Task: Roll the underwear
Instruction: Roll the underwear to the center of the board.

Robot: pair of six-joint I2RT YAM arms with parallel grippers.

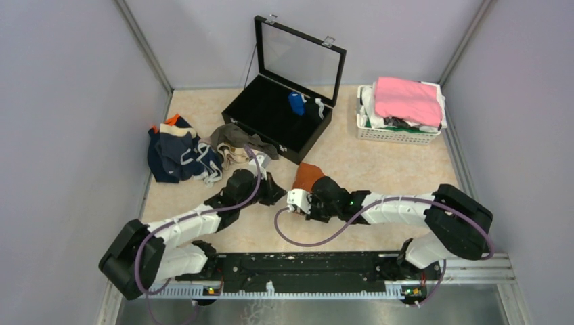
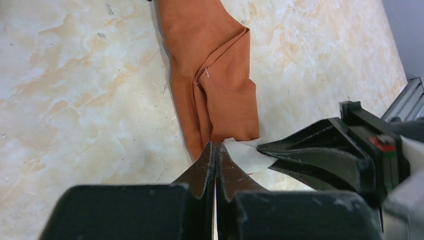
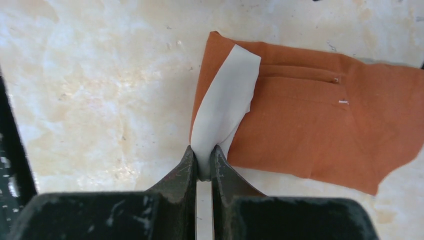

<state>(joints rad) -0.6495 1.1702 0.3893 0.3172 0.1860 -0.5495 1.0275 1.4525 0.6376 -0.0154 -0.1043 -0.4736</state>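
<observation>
The right jaws pinch the white flap (image 3: 225,100) of the rust-orange underwear (image 3: 310,115) (left jaws closed tight at its edge).

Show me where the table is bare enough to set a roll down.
Bare tabletop lies in front of the white basket, right of the black case, down to the right arm. A smaller patch: by the left wall, before the clothes pile. Crowded: the centre, where the left arm meets it at the rust-orange underwear.
</observation>
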